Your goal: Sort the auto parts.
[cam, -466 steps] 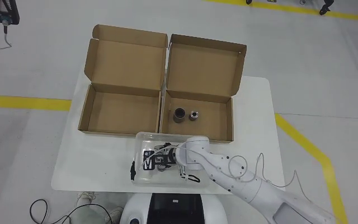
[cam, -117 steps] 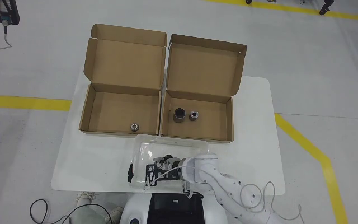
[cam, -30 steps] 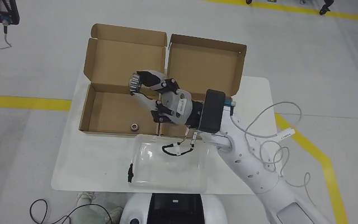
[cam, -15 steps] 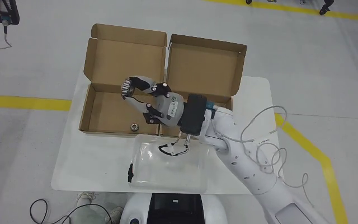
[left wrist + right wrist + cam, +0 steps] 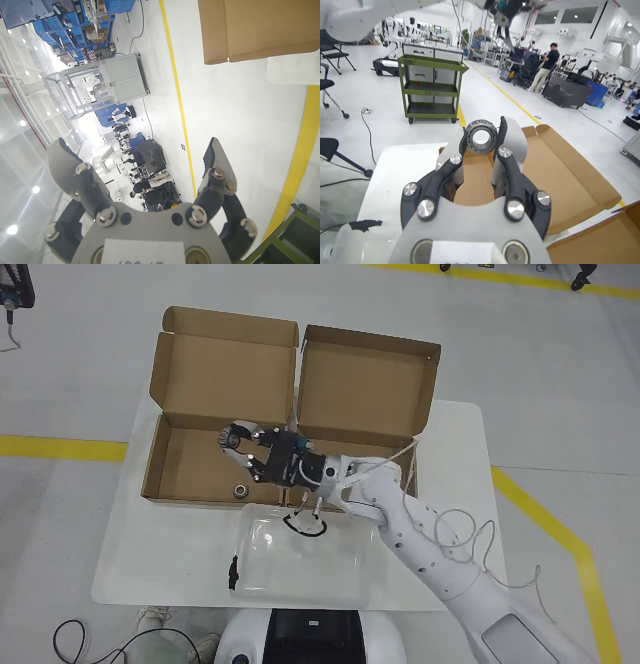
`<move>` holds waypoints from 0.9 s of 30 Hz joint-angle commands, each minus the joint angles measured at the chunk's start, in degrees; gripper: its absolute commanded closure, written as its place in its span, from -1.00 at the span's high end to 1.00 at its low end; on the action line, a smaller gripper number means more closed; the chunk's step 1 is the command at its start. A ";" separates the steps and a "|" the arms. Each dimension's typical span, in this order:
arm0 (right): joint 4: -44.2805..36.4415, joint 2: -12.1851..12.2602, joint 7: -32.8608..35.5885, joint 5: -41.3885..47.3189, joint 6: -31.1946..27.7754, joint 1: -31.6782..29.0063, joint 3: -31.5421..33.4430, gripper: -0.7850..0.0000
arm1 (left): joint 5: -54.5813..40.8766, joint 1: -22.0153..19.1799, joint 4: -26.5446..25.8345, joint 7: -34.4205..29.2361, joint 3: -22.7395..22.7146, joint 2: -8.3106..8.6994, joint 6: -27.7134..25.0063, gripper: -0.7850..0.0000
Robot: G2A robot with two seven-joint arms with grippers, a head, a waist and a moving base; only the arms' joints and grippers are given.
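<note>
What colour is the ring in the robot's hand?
Shiny silver-grey metal. The right wrist view shows the ring best, in the right hand.

- Pale, glossy floor point(image 5: 80, 354) crossed by yellow lines point(image 5: 60, 448).
- A green wheeled trolley point(image 5: 431, 92) with open shelves stands on it, with black chairs point(image 5: 335, 56) nearby.
- An aluminium-framed glazed enclosure point(image 5: 100, 85) stands near blue shelving point(image 5: 62, 32).
- Bright ceiling lamps point(image 5: 36, 189); dark window panes point(image 5: 580, 11) high on a white wall.

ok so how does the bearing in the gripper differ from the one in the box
The held bearing is clamped in the right gripper; the loose bearing lies untouched. The held bearing hangs above the open box, the loose bearing rests flat on its floor. Both are metal rings.
</note>
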 commanded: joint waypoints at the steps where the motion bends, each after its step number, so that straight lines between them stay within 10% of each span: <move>1: 3.48 -0.50 2.83 0.48 0.68 1.08 -0.86 -1.00 | 0.00 0.00 0.00 0.00 0.00 0.00 0.00 1.00; 15: 17.42 -5.76 20.76 -1.36 4.65 9.65 -10.33 -1.00 | 0.00 0.00 0.00 0.00 0.00 0.00 0.00 1.00; 27: 26.61 -9.20 22.39 -1.02 6.51 12.68 -12.70 -0.87 | 0.00 0.00 0.00 0.00 0.00 0.00 0.00 1.00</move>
